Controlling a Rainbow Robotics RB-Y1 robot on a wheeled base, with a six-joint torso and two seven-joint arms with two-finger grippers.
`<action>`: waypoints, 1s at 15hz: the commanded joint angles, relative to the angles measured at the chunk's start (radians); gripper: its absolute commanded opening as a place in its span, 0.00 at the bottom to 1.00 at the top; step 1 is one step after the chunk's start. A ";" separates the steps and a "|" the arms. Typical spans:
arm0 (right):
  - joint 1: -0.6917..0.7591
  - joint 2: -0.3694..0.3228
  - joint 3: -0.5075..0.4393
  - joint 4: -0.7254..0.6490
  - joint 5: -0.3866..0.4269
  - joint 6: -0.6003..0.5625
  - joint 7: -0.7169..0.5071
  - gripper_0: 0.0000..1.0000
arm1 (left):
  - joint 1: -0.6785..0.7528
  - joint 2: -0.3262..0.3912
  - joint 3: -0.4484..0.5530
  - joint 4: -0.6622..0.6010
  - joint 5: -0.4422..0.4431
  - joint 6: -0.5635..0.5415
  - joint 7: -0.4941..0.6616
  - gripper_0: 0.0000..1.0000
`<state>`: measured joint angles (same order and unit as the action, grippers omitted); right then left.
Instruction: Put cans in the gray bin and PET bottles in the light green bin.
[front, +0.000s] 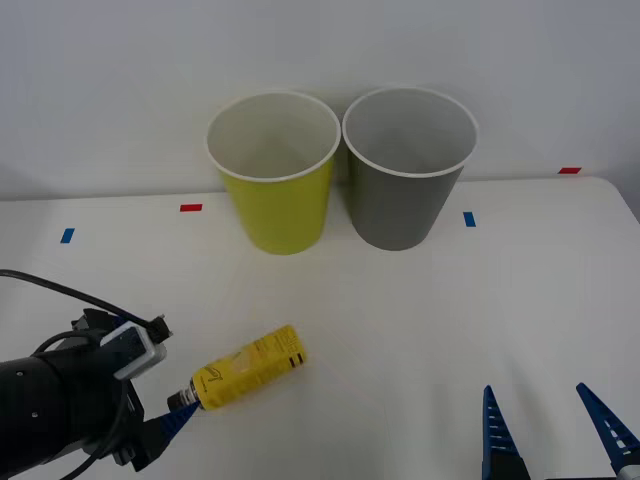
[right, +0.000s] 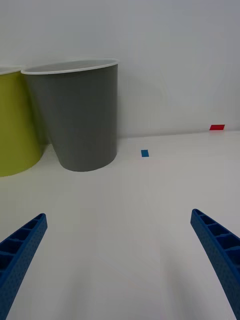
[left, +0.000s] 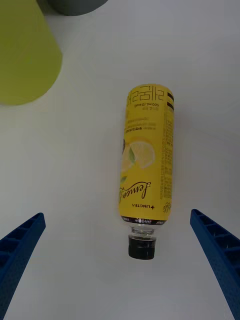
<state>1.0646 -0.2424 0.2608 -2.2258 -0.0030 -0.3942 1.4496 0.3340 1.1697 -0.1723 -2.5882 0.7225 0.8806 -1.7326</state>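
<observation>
Left gripper (front: 172, 418): we see it well above the table's near left, its blue fingers (left: 20, 250) spread wide apart and holding nothing, with the bottle's cap end still below and beyond them
PET bottle (front: 250, 368): we find it lying on its side on the white table (front: 400, 320), black cap (left: 142, 247) toward the left gripper, base pointing toward the bins; yellow label with dark print
Light green bin (front: 276, 175): upright at the back of the table, left of the gray one and just beside it
Gray bin (front: 407, 170): upright, white rim; we cannot tell whether the two rims touch
Right gripper (front: 556, 432): raised well above the table at the near right edge, fingers (right: 215, 250) open and empty, well apart from the bottle, facing the gray bin
</observation>
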 joint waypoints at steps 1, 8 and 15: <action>0.000 0.000 0.000 0.000 0.000 0.000 0.000 1.00 | -0.144 -0.008 -0.112 0.003 -0.026 0.115 0.010 1.00; 0.000 0.000 0.000 0.000 0.000 0.000 0.000 1.00 | -0.291 -0.143 -0.228 0.022 -0.075 0.310 0.002 1.00; 0.000 0.000 0.000 0.000 0.000 0.000 0.000 1.00 | -0.446 -0.275 -0.320 0.114 -0.123 0.485 -0.005 1.00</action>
<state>1.0646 -0.2424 0.2608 -2.2258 -0.0030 -0.3942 1.4496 -0.0989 0.9137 -0.4911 -2.4755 0.6012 1.3425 -1.7382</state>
